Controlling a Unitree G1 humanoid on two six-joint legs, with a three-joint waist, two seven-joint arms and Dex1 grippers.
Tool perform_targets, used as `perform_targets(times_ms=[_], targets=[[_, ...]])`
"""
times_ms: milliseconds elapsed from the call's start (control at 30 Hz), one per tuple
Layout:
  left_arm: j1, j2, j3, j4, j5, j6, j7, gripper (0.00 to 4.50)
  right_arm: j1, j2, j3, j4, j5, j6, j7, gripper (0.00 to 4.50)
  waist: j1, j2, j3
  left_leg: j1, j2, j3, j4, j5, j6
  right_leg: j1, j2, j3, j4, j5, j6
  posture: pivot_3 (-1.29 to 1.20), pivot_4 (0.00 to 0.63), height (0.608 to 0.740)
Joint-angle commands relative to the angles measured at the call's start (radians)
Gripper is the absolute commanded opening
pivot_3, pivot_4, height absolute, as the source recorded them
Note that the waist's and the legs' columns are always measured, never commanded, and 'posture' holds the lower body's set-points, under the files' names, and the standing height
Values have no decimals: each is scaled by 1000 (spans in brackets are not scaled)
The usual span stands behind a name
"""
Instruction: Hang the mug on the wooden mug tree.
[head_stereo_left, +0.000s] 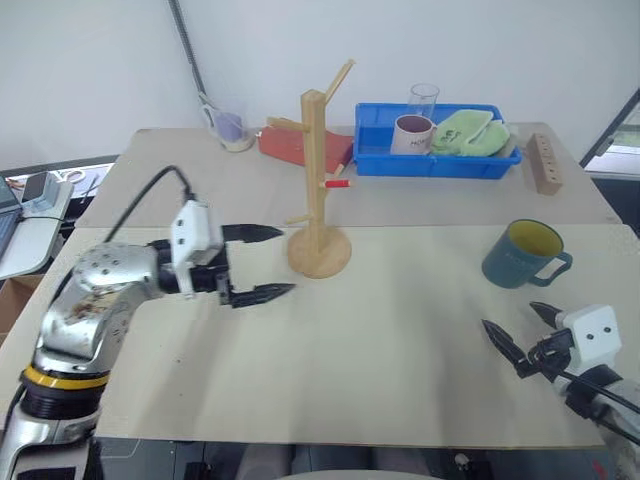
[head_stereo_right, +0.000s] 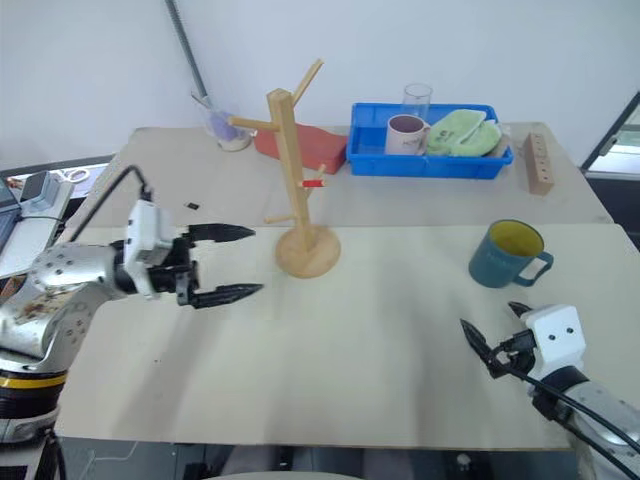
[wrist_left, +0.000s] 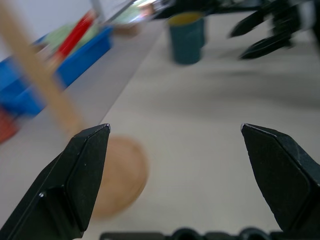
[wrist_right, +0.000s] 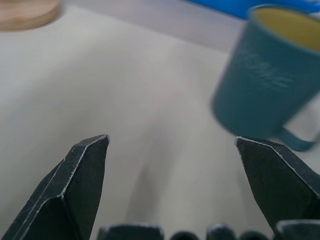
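The mug is found upright on the table, unhung, well apart from the wooden mug tree. The right gripper, near it, and the left gripper are both spread wide, empty. Grasping and hanging remain.

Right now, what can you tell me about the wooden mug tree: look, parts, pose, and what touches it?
The wooden mug tree is pale, unpainted-looking wood: a tall square post standing upright on a round disc base, with thin pegs angling up and out on several sides. One short peg has a red tip. No mug hangs on it. It stands on the table near the seam between the two tabletop surfaces. Nothing else touches it; the open left end effector is beside its base, apart from it.
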Motion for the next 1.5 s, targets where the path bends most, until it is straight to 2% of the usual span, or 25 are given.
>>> perform_targets(times_ms=[33, 133, 267, 533, 733, 1067, 1500], targets=[[-98, -81, -101, 13, 24, -12, -13, 4500, -23, 53, -49, -44, -17, 14, -113, 4474, -5, 0, 0, 0, 0, 0, 1, 0, 0, 0, 1, 0, 0, 0, 0, 0, 150, 724], [-151, -146, -172, 55, 70, -52, -36, 4500, -68, 92, -70, -2, -24, 25, -186, 4474, -11, 0, -1, 0, 0, -1, 2, 1, 1, 1, 1, 1, 0, 1, 1, 0, 150, 724], [-199, -222, -254, 98, 118, -97, -65, 4500, -134, 89, -104, 94, -32, 21, -233, 4474, -11, 1, -1, 1, 0, -3, 4, 6, 9, 2, 4, 3, 0, 1, 1, 0, 150, 724], [-251, -331, -308, 186, 196, -160, -53, 4500, -273, 54, -123, 305, -26, 10, -250, 4474, -11, 2, -2, 1, 0, -3, 5, 6, 10, 5, 6, 5, 0, 1, 1, 0, 150, 724], [-253, -345, -310, 171, 197, -145, -61, 4500, -352, 33, -113, 416, -36, -15, -251, 4474, -11, 4, -3, 1, 0, -5, 5, 6, 11, 9, 14, 13, 0, 1, 1, 0, 150, 724], [-242, -349, -300, 103, 169, -84, -41, 4500, -417, 19, -92, 493, -42, -34, -253, 4474, -11, 4, -3, 1, 0, -5, 6, 7, 11, 13, 22, 28, -1, 1, 2, 0, 150, 724], [-245, -363, -300, 129, 168, -86, -38, 4500, -532, -1, -93, 638, -10, -15, -235, 4474, -15, 4, -3, 1, 0, -7, 7, 8, 13, 14, 27, 32, -1, 1, 2, 0, 150, 724]])
